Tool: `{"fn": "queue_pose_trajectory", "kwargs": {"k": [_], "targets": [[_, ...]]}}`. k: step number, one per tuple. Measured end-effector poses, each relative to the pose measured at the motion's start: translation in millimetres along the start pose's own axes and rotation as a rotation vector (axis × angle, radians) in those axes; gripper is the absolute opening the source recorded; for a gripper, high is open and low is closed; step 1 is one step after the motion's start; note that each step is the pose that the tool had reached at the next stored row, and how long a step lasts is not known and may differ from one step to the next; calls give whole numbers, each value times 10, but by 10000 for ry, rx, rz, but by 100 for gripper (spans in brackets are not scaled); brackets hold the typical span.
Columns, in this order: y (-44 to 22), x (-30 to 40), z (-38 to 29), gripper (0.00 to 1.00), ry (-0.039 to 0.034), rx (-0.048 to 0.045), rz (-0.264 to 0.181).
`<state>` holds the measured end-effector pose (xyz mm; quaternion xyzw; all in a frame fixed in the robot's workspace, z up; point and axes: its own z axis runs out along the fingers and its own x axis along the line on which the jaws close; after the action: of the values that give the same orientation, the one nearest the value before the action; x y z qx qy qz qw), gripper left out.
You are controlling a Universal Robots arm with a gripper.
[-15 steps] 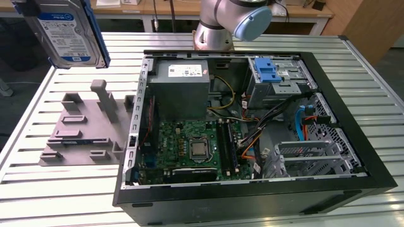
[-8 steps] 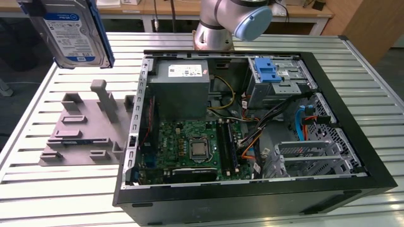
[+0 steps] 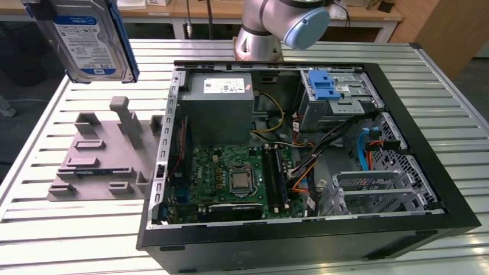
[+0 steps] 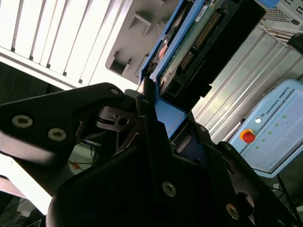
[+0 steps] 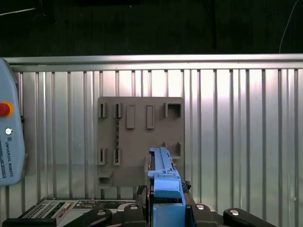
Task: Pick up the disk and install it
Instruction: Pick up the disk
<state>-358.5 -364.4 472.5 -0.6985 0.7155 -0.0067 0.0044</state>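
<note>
Disk [image 3: 86, 40] is off the table and in the air. In the exterior view it sits high at that view's left, label side to the camera, with its long axis running roughly up and down.

Gripper [image 4: 170, 125]: in the second wrist view the black fingers [image 4: 146, 106] are drawn in against the blue bracket [image 4: 173, 118] that frames the disk. I read this as a pinch on the bracket's end, with the drive body reaching away from the jaws. The contact line itself is in shadow, so the exact seating of the pads is uncertain.

First wrist view looks along the disk's thin edge. The blue bracket edge rises from between the jaws, and the grey fixture plate [image 5: 139, 142] lies well beyond it on the slatted table [image 5: 246, 132]. The disk therefore hangs over the plate and does not touch it.

Key relation — disk against target:
- The open computer case [image 3: 306, 240] lies flat on the table, just beside the fixture plate on the exterior view's right.
- The drive cage [image 3: 344, 100] sits in the case's near corner, at the exterior view's right.
- The held disk is thus outside the case and well apart from the cage, across the case's width.
- The disk's long axis stands near upright, while the cage lies low inside the case.

Nothing is installed yet — the disk is only lifted.
</note>
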Motion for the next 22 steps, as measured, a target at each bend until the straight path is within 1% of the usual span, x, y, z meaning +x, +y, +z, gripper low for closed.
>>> {"fn": "queue_pose_trajectory", "kwargs": {"k": [6, 10, 16, 22], "targets": [[-1, 43, 0, 36, 4, 0, 1], [-16, 51, 1, 36, 4, 0, 2], [-71, 55, -1, 36, 4, -1, 2], [-151, 58, -2, 36, 4, -3, 1]]}}
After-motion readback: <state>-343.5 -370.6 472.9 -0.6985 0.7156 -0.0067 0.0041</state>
